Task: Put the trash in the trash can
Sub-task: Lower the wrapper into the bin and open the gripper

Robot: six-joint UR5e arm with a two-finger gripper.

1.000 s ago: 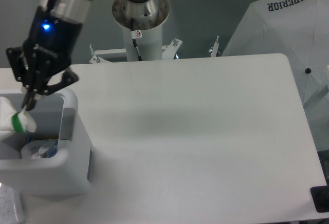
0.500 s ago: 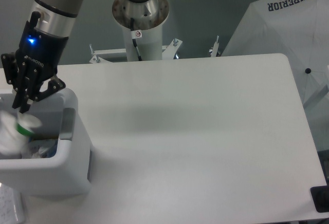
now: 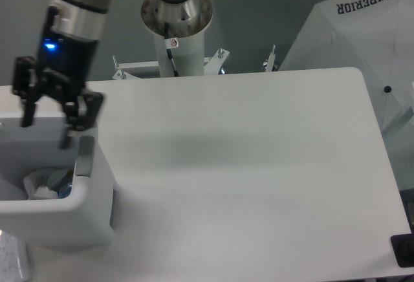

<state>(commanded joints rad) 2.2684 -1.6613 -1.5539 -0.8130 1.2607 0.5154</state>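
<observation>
The white trash can (image 3: 90, 198) stands at the table's left edge, with a grey panel (image 3: 84, 156) on its inner right side. Inside it lies crumpled white trash (image 3: 42, 185) with a bit of blue beside it. My gripper (image 3: 45, 133) hangs just above the can's opening, its two black fingers spread apart and holding nothing. The green-striped wad is not visible as such inside the can.
The robot's base column (image 3: 176, 23) rises behind the table's far edge. A white folded cover with "SUPERIOR" lettering (image 3: 362, 30) stands off the table at the right. A dark object (image 3: 404, 249) sits at the lower right corner.
The gripper held the green-striped wad over the can, lowered it, then opened; the wad has dropped into the can and the gripper has turned and moved down slightly.
</observation>
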